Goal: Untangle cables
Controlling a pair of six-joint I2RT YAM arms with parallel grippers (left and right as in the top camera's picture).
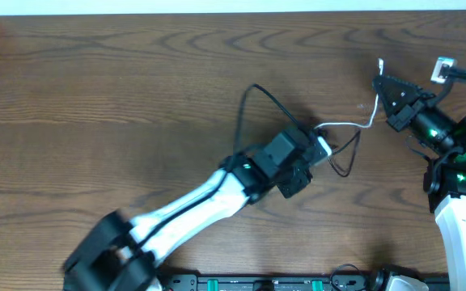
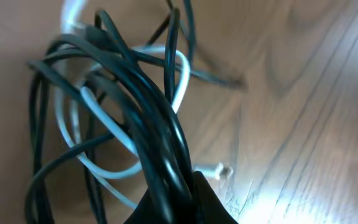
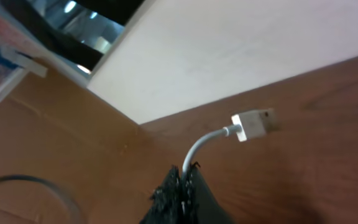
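A tangle of black cables [image 2: 135,106] with the white cable [image 2: 86,124] looped through it hangs in my left gripper [image 2: 185,193], which is shut on the black strands. From overhead the left gripper [image 1: 318,149] is at the table's middle, with black loops [image 1: 257,101] trailing behind it and to its right. The white cable [image 1: 348,125] runs from there up to my right gripper [image 1: 381,81], which is shut on its end. In the right wrist view the white cable [image 3: 204,146] rises from the shut jaws [image 3: 185,183] and ends in a white USB plug [image 3: 253,124].
A small white camera with a black lead [image 1: 443,69] sits at the far right, mounted on the right arm. The table's back edge meets a pale wall [image 3: 229,50]. A rail with black fittings [image 1: 298,283] runs along the front edge.
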